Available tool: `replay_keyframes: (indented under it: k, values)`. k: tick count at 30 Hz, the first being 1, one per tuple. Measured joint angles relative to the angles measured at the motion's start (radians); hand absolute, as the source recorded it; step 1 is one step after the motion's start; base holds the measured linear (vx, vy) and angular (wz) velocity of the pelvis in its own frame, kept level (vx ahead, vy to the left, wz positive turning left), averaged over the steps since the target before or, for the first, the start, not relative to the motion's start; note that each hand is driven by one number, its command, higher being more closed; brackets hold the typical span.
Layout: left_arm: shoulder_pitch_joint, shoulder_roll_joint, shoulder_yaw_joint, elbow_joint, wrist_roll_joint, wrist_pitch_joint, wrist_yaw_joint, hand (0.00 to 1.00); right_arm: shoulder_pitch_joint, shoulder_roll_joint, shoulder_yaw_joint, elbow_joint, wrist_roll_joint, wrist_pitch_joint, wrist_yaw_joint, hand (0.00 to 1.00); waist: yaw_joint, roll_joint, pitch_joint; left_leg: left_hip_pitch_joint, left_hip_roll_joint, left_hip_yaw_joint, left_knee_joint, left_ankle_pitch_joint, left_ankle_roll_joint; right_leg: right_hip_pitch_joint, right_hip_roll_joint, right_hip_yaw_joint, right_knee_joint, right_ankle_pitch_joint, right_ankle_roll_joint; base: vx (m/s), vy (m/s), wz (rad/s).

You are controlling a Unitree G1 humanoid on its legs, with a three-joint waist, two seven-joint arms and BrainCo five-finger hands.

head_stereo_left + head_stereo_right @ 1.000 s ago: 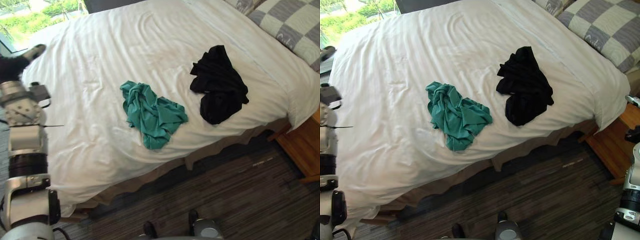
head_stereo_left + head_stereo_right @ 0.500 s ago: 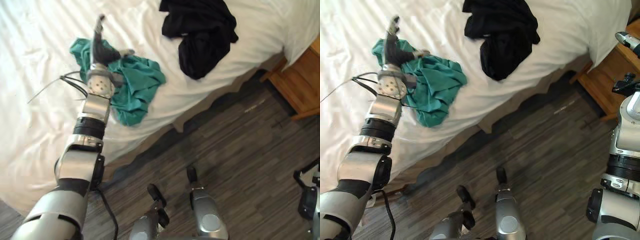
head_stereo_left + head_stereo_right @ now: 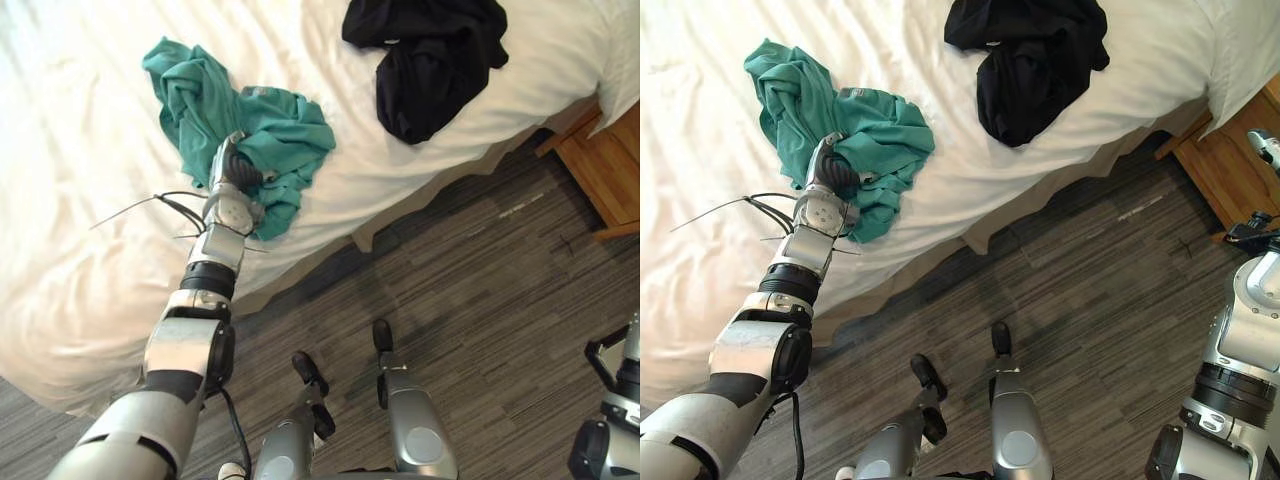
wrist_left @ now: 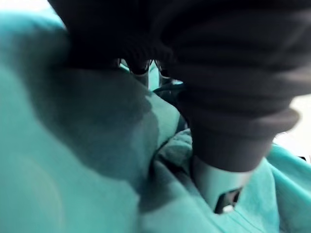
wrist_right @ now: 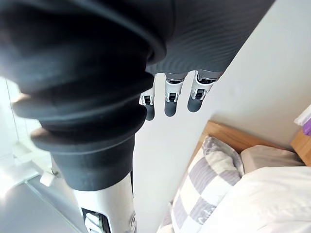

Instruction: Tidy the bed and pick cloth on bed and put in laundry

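Left hand (image 3: 236, 176) sunk into crumpled teal cotton garment (image 3: 285, 125) on white-sheeted bed (image 3: 80, 250); cannot tell whether it grips. Crumpled black garment (image 3: 430, 50) lies well beyond that hand, untouched. Right hand (image 5: 169, 97) relaxed, empty. Judged: 0 of 2 cloths in laundry.

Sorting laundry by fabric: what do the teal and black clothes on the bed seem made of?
Teal cloth: probably a thin, matte knit like jersey; it bunches in soft, fine folds at the left hand. Black cloth: also soft and matte, lying limp; its weave is too dark to tell.
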Motion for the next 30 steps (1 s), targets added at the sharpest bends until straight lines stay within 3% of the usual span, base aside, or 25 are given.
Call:
replay_keyframes:
  k: [3, 6, 8, 11, 13, 16, 18, 22, 25, 30]
  values:
    - [0.020, -0.011, -0.001, -0.029, -0.005, -0.022, -0.009, 1.00, -0.007, 0.000, 0.005, -0.014, -0.016, 0.000, -0.001, 0.00, 0.027, -0.002, 0.001, -0.014, 0.000, 0.008, -0.004, -0.004, 0.006, -0.023, -0.002, -0.002, 0.017, -0.005, 0.001, 0.00, -0.003, -0.01]
    - [0.123, -0.022, -0.041, -0.151, -0.090, -0.069, -0.008, 1.00, -0.027, -0.029, 0.056, -0.010, -0.069, 0.005, -0.006, 0.00, 0.048, 0.000, 0.002, -0.026, -0.003, 0.000, 0.001, 0.004, 0.015, -0.043, -0.006, -0.009, 0.042, -0.019, 0.003, 0.08, -0.015, 0.08]
    - [0.235, -0.024, -0.092, -0.256, -0.175, -0.110, -0.009, 1.00, -0.098, -0.093, 0.120, 0.050, -0.094, 0.008, -0.006, 0.00, 0.046, 0.011, 0.004, -0.029, -0.006, -0.023, 0.001, 0.007, 0.018, -0.043, -0.014, -0.031, 0.061, -0.035, 0.003, 0.09, -0.013, 0.30]
    - [0.440, -0.043, -0.169, -0.448, -0.320, -0.183, -0.019, 1.00, -0.285, -0.261, 0.265, 0.246, -0.126, 0.026, -0.002, 0.00, 0.058, 0.037, 0.016, -0.045, -0.006, -0.076, 0.001, 0.013, 0.018, -0.043, -0.022, -0.071, 0.082, -0.052, 0.002, 0.09, -0.012, 0.46]
    - [0.581, -0.063, -0.236, -0.563, -0.392, -0.216, -0.045, 1.00, -0.429, -0.382, 0.362, 0.399, -0.134, 0.029, 0.000, 0.00, 0.083, 0.071, 0.032, -0.062, -0.007, -0.110, 0.001, 0.019, 0.017, -0.044, -0.030, -0.103, 0.087, -0.060, -0.002, 0.06, -0.014, 0.43]
    - [0.777, -0.081, -0.288, -0.618, -0.476, -0.216, -0.091, 1.00, -0.621, -0.471, 0.496, 0.572, -0.143, 0.034, 0.004, 0.00, 0.106, 0.111, 0.054, -0.100, -0.009, -0.152, 0.001, 0.031, 0.024, -0.062, -0.036, -0.139, 0.090, -0.061, -0.003, 0.02, -0.014, 0.38]
    - [0.867, -0.083, -0.289, -0.618, -0.518, -0.201, -0.107, 1.00, -0.686, -0.501, 0.552, 0.638, -0.152, 0.040, 0.013, 0.00, 0.112, 0.115, 0.073, -0.116, -0.011, -0.164, 0.001, 0.040, 0.013, -0.076, -0.041, -0.151, 0.099, -0.062, -0.005, 0.01, -0.017, 0.29]
    - [1.019, -0.084, -0.316, -0.663, -0.634, -0.190, -0.143, 1.00, -0.827, -0.583, 0.675, 0.815, -0.171, 0.051, 0.023, 0.00, 0.142, 0.144, 0.097, -0.157, -0.027, -0.198, 0.001, 0.057, 0.024, -0.113, -0.067, -0.182, 0.142, -0.074, -0.006, -0.02, -0.006, 0.30]
    - [1.062, -0.081, -0.327, -0.746, -0.681, -0.200, -0.168, 1.00, -0.897, -0.609, 0.752, 0.913, -0.170, 0.049, 0.043, 0.00, 0.159, 0.145, 0.096, -0.188, -0.041, -0.214, 0.001, 0.073, 0.012, -0.146, -0.085, -0.189, 0.160, -0.075, -0.005, -0.06, 0.003, 0.17]
    - [1.073, -0.072, -0.368, -0.805, -0.733, -0.233, -0.192, 1.00, -0.963, -0.619, 0.834, 1.043, -0.168, 0.050, 0.069, 0.00, 0.174, 0.145, 0.096, -0.263, -0.072, -0.213, 0.000, 0.091, 0.030, -0.270, -0.132, -0.177, 0.271, -0.106, -0.002, -0.11, -0.003, 0.14]
